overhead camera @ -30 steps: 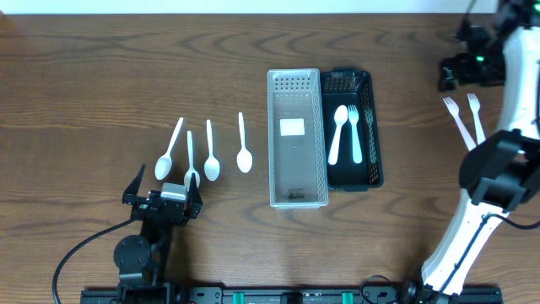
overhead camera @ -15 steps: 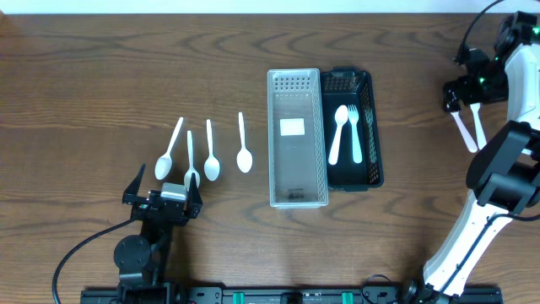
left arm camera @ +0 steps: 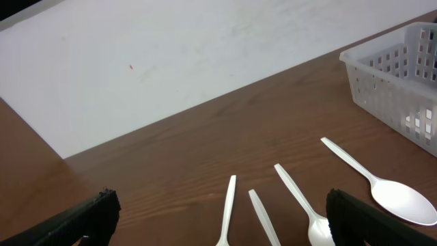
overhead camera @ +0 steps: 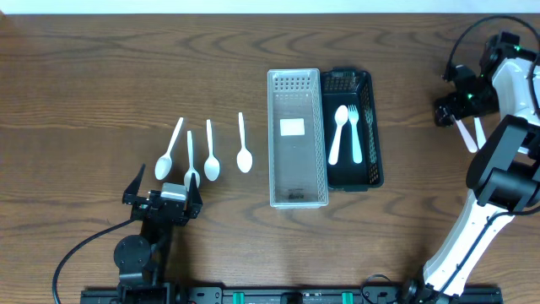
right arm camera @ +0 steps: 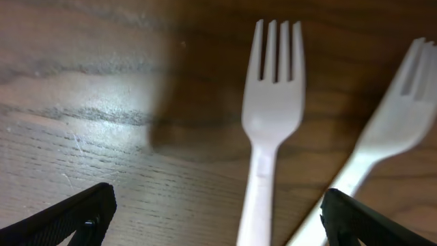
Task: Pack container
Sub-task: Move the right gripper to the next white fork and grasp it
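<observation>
Two white forks lie on the table at the far right, their handles (overhead camera: pixel 467 135) showing in the overhead view. My right gripper (overhead camera: pixel 456 99) hovers over their heads, open and empty. In the right wrist view one fork (right arm camera: pixel 272 109) lies between my open fingers (right arm camera: pixel 68 217), and the second fork (right arm camera: pixel 399 126) is at the right. A black container (overhead camera: pixel 375 127) holds a white spoon and a white fork (overhead camera: pixel 354 127). A clear container (overhead camera: pixel 297 192) stands beside it. My left gripper (overhead camera: pixel 163 201) is open and empty, just in front of several white spoons (overhead camera: pixel 211 154), which also show in the left wrist view (left arm camera: pixel 382 191).
The clear container's corner (left arm camera: pixel 403 89) shows at the right of the left wrist view. A white label (overhead camera: pixel 292 127) lies on the clear container's floor. The right arm's base (overhead camera: pixel 472 228) stands at the front right.
My right gripper has moved toward the front and slightly left, down over the heads of the two forks. The left arm has not moved.
</observation>
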Available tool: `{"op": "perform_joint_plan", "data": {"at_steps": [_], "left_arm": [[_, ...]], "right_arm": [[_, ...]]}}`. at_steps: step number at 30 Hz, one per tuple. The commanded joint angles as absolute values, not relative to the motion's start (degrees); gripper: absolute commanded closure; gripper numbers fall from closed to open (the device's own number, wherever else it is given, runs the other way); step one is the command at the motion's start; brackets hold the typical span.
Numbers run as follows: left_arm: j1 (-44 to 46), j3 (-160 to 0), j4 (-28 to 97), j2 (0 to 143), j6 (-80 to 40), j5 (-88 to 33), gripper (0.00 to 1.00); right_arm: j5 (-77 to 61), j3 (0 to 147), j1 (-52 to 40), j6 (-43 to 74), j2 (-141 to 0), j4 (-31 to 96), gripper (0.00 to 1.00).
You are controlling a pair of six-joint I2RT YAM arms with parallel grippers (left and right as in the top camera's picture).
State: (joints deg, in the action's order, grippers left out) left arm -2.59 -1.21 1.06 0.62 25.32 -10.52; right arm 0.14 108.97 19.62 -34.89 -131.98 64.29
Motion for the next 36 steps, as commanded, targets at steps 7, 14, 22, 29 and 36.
{"op": "perform_joint_plan", "data": {"at_steps": [7, 14, 22, 29, 36], "left_arm": [[-2.94, -0.23, 2.94, 0.34, 24.80, -11.38, 0.02], [-2.94, -0.23, 2.94, 0.34, 24.80, -11.38, 0.02], [-2.94, -0.23, 2.94, 0.34, 24.80, -11.38, 0.02], [-2.94, -0.23, 2.94, 0.34, 24.80, -11.38, 0.02], [-2.94, -0.23, 2.94, 0.34, 24.80, -11.38, 0.02]], "right_arm": [[0.62, 106.06, 19.99, -36.32, -131.37, 61.69, 0.01], [0.16, 106.06, 20.71, -36.32, -131.37, 60.88, 0.01], [-1.56, 106.06, 21.17, -36.27, -131.37, 60.86, 0.01], [-1.98, 106.06, 21.15, -36.23, -131.39, 60.75, 0.01], [-3.31, 106.04, 21.15, -35.83, -131.39, 60.51, 0.01]]}}
